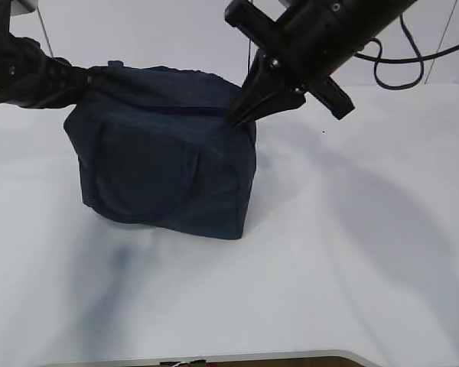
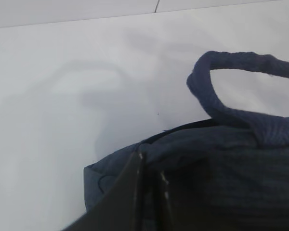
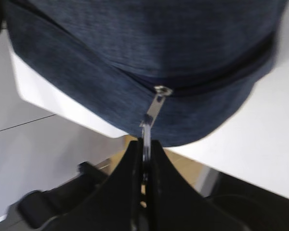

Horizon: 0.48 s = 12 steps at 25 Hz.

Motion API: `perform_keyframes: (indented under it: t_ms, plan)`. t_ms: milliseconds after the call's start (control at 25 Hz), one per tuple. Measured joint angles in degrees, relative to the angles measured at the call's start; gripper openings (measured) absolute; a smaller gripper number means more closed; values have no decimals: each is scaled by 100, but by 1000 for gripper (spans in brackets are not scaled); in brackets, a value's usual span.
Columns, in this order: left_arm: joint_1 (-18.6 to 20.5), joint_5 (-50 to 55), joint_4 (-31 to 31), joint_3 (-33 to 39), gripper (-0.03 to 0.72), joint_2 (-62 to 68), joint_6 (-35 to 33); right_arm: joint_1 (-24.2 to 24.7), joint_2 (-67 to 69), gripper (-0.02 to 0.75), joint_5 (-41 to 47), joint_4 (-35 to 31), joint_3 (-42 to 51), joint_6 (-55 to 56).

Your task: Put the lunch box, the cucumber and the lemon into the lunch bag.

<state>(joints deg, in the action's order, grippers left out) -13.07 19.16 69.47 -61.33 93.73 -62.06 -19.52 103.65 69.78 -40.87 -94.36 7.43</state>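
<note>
The dark navy lunch bag (image 1: 168, 168) stands upright on the white table (image 1: 352, 252), its zipper line running along the top. My left gripper (image 1: 88, 76) is shut on the fabric of the bag's top left edge (image 2: 151, 166); a loop handle (image 2: 216, 62) arches beside it. My right gripper (image 1: 236, 118) is at the bag's top right corner, shut on the metal zipper pull (image 3: 151, 115), which runs from the slider (image 3: 162, 90) down between the fingers (image 3: 144, 144). The lunch box, the cucumber and the lemon are out of view.
A black cable (image 1: 390, 69) loops behind my right arm. The table's front edge (image 1: 214, 358) runs along the bottom of the exterior view. White tabletop surrounds the bag on all sides.
</note>
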Motion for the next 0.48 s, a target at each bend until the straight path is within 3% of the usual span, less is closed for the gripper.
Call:
perform_keyframes:
  t_ms: [200,480]
  plan:
    - [8,0,-4,0,-1,0,0,39,60,5,0,-267,0,-76]
    - [8,10,-4,0,-13,9,0,484,60,5,8,-294,0,-190]
